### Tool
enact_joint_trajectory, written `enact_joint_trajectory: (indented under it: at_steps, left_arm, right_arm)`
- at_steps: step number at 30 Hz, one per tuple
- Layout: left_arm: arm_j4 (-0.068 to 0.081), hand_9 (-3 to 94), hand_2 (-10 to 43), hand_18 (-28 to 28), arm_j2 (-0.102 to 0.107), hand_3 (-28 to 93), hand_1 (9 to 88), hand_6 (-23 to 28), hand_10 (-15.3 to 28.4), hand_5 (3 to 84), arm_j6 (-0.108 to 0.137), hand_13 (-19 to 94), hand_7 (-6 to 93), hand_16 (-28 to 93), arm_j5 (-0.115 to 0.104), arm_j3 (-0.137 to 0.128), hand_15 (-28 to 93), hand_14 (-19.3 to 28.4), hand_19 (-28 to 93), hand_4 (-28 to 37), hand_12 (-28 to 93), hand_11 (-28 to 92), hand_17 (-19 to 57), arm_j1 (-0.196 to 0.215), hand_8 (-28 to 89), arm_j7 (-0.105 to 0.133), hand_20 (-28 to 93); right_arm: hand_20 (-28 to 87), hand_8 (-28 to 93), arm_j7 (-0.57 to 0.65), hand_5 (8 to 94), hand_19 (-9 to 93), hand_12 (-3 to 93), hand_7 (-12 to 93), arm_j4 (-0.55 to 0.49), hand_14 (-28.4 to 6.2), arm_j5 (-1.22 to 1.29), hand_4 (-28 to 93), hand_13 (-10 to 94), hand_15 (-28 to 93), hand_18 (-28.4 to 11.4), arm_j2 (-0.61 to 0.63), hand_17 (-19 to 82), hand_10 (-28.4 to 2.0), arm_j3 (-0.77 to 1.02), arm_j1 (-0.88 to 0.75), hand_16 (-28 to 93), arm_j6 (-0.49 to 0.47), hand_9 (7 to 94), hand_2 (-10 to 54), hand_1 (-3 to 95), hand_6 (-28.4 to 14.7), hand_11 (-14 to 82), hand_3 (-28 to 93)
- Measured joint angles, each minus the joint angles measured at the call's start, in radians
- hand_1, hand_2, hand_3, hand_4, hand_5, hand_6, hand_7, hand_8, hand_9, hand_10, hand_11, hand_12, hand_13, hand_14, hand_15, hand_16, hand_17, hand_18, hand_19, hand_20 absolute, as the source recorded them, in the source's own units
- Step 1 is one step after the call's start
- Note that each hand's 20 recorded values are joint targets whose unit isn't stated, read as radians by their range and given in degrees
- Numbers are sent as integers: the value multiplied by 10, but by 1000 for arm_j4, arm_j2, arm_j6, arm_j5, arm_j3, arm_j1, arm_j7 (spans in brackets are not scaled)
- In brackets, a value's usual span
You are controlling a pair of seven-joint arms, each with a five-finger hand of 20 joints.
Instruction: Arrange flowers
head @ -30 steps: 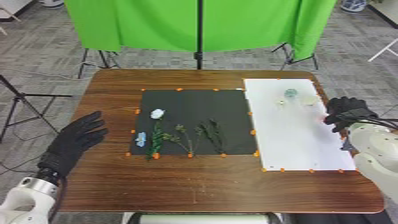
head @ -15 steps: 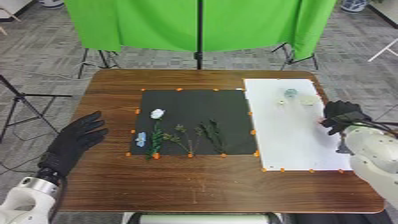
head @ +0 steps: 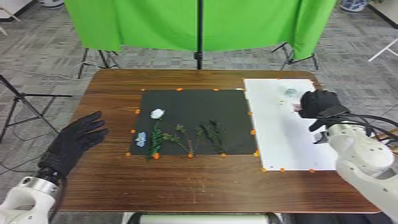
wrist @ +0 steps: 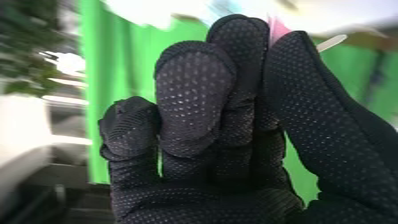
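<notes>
Pink flower [head: 297, 107], small and soft-looking, sits at the fingertips of my right hand [head: 322, 104], which is closed in a pinch on it, above the right side of the white sheet [head: 280, 135] in the head view. Toward the sheet's far end is a pale blue-green, clear-looking object [head: 290, 92]. To my left, the black mat [head: 200, 106], edged with orange marks, bears a white flower on a leafy green stem [head: 157, 114], a blue flower [head: 140, 139] and thin green sprigs [head: 213, 132]. My left hand [head: 75, 140] is open, fingers extended, over the left edge of the brown wooden table [head: 111, 100], with wood between it and the mat. In the right wrist view, my right hand [wrist: 209, 150] has thumb and fingertips drawn together on the blurred pink petals; a pale, slim stick [wrist: 331, 43] juts out beside the thumb tip.
</notes>
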Motion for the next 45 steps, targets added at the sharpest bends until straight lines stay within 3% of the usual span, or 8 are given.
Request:
enact_joint_trajectory:
  at_steps: [8,16,25,32,45]
  left_arm:
    - [-1,265,10,223,0,702,250,41,118,297,0,212,194,-38,0,0,377,153,531,-283,148,209,-92,9,-103,-5,-6]
    - [-1,266,12,224,0,700,250,40,118,297,0,211,196,-38,0,10,377,154,532,-283,147,210,-91,9,-104,-6,-6]
    - [3,266,12,224,-1,701,250,41,119,297,1,211,196,-38,-1,18,378,154,532,-283,147,210,-92,4,-104,-14,-6]
    - [17,266,12,224,-1,701,250,41,118,298,1,211,196,-39,-2,27,378,154,533,-283,147,209,-92,-20,-103,-24,-6]
    - [17,265,13,224,-1,701,249,41,118,298,1,211,196,-39,-3,32,380,154,533,-283,147,210,-92,-26,-104,-23,-7]
  right_arm:
    - [388,-121,-194,750,930,400,434,69,-18,-9,-283,851,546,-172,-150,431,-42,-342,352,281,-9,898,-95,474,19,249,830]
    - [389,-124,-291,747,930,402,438,163,-17,-34,-283,850,551,-173,-388,431,-40,-532,575,279,-122,897,-95,473,22,252,830]
    - [391,-126,-312,744,931,402,443,134,-17,-89,-283,845,557,-171,-554,428,-42,-545,604,278,-207,893,-95,471,21,258,829]
    - [393,-129,-308,741,930,406,445,161,-16,-126,-283,838,563,-171,-596,424,-42,-591,597,278,-241,888,-95,470,22,262,829]
    - [398,-136,-290,717,927,420,465,228,-16,-160,-283,817,584,-166,-617,412,-40,-626,596,280,-238,871,-95,467,24,262,821]
